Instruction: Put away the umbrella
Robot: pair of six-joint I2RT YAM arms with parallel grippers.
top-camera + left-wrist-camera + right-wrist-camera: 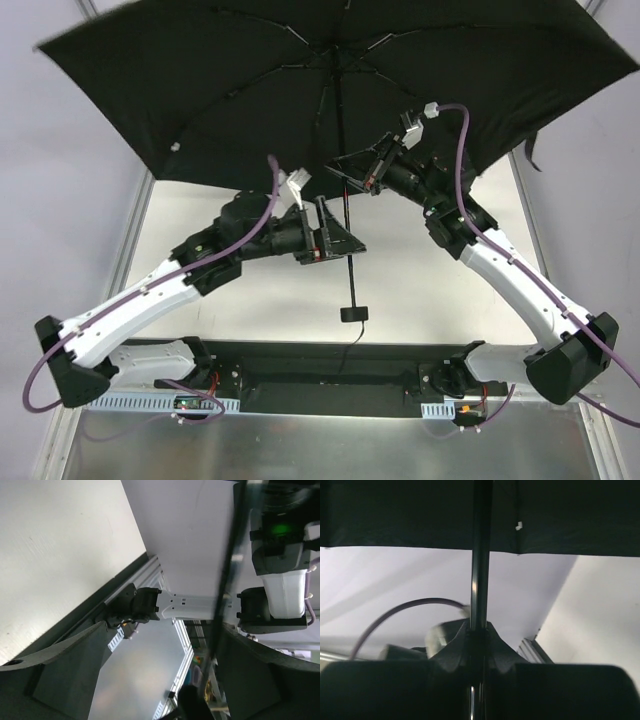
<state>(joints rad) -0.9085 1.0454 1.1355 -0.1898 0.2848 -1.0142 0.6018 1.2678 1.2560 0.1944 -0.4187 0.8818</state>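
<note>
The umbrella (250, 70) is open, and its black canopy spreads over the far half of the table. Its thin shaft (346, 215) hangs down to the small black handle (353, 313), which is off the table. My right gripper (350, 172) is shut on the shaft just under the canopy; the right wrist view shows both fingers (455, 650) pinching the shaft (480, 580). My left gripper (338, 238) stands open lower on the shaft. In the left wrist view the shaft (225, 590) passes close to the right finger (270, 680), apart from the left one.
The white table (440, 270) has aluminium rails along its left side (135, 225) and right side (530, 215). A black base plate (330, 365) with both arm bases runs along the near edge. A loose strap (530, 150) hangs from the canopy's right rim.
</note>
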